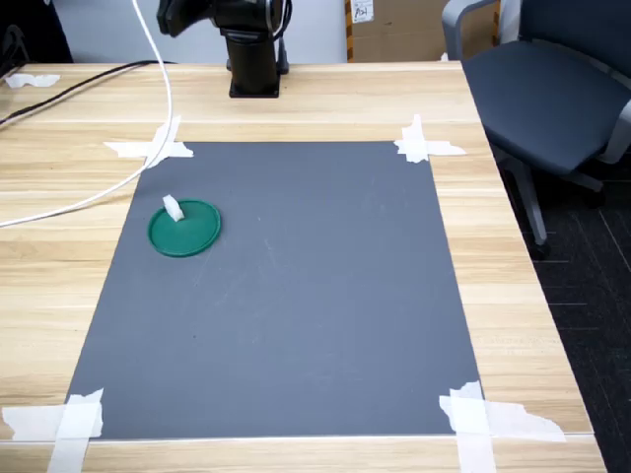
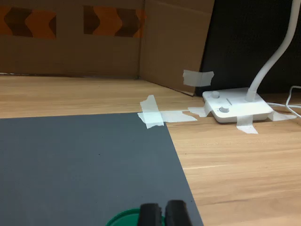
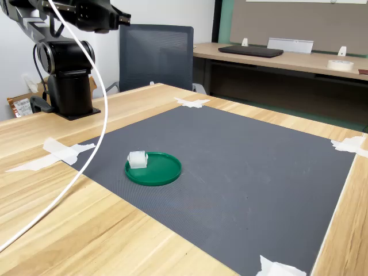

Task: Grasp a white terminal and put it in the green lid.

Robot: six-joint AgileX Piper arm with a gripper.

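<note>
The green lid lies on the dark mat, toward the first exterior view's left. The white terminal rests inside the lid, against its rim on the side toward the arm's base. My gripper is held high near the base, well above and apart from the lid. Its two black fingers stand close together with nothing between them. In the wrist view a sliver of the green lid shows beside the fingers; the terminal is out of that view.
The dark mat is taped at its corners to a wooden table. A white cable trails across the table near the arm's base. A white lamp base and cardboard box stand past the mat. An office chair stands beside the table.
</note>
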